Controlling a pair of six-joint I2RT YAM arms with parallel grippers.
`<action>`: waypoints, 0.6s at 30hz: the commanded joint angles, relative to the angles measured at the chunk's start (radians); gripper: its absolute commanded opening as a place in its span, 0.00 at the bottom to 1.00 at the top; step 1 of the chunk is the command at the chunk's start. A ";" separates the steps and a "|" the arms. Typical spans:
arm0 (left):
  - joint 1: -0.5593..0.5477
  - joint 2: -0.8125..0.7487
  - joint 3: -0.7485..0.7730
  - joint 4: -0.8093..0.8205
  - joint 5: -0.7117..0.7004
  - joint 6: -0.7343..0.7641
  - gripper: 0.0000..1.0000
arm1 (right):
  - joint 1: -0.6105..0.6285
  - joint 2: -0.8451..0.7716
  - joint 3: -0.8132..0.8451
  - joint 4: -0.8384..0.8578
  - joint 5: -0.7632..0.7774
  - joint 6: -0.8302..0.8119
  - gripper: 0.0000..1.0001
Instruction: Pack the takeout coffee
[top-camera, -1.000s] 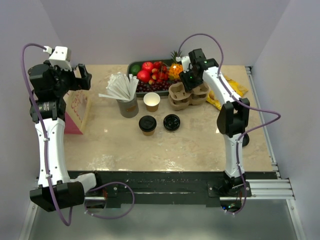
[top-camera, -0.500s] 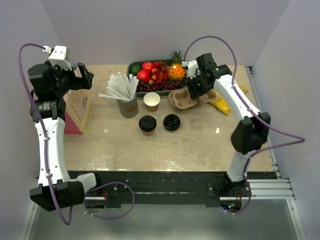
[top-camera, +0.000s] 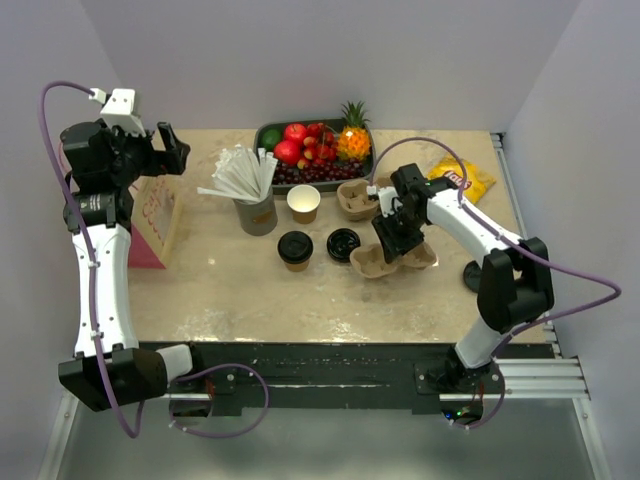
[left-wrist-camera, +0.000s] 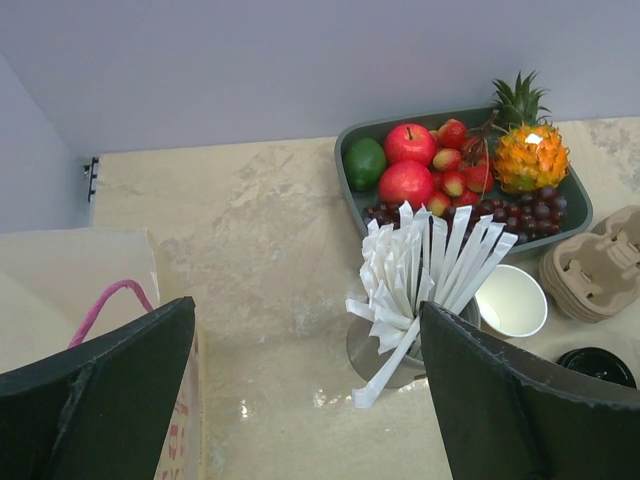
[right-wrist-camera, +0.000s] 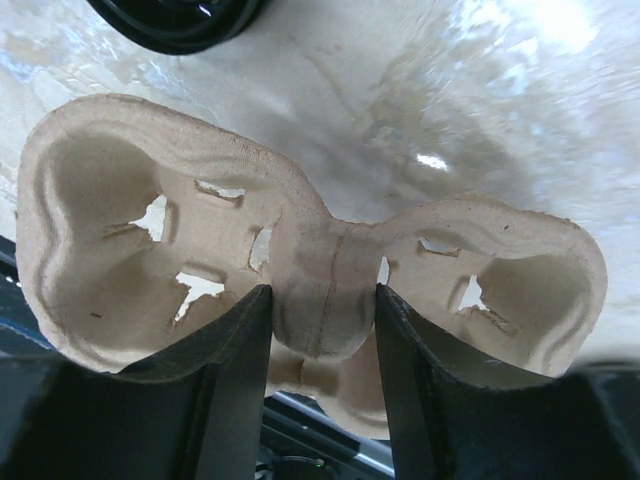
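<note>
The takeout coffee (top-camera: 295, 248), a brown paper cup with a black lid, stands at the table's middle. My right gripper (top-camera: 396, 238) is to its right, shut on the centre ridge of a moulded pulp cup carrier (top-camera: 388, 258). In the right wrist view both fingers (right-wrist-camera: 235, 380) press that ridge of the cup carrier (right-wrist-camera: 320, 290), whose two cup wells are empty. I cannot tell whether the carrier touches the table. My left gripper (top-camera: 165, 150) is open and holds nothing, high over the back left beside a paper bag (top-camera: 155, 220); its wrist view shows the left gripper (left-wrist-camera: 308, 305) with wide-apart jaws.
A loose black lid (top-camera: 343, 244) lies between the coffee and the carrier. Behind are a lidless paper cup (top-camera: 303, 203), a tin of wrapped straws (top-camera: 255, 200), more stacked carriers (top-camera: 358, 197), a fruit tray (top-camera: 268, 130) and a yellow snack bag (top-camera: 462, 178).
My right gripper has carried one carrier from the stack at the back forward and down to beside the loose lid. The left arm has barely moved.
</note>
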 joint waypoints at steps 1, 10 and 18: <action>0.008 -0.008 0.049 0.029 0.019 -0.011 0.98 | 0.007 0.028 -0.021 0.065 -0.050 0.058 0.49; 0.006 -0.034 0.026 0.038 0.017 -0.005 0.98 | 0.014 0.029 0.094 -0.063 -0.035 -0.095 0.73; 0.008 -0.038 0.016 0.056 0.062 -0.008 0.97 | 0.012 -0.055 0.159 -0.175 -0.266 -0.909 0.68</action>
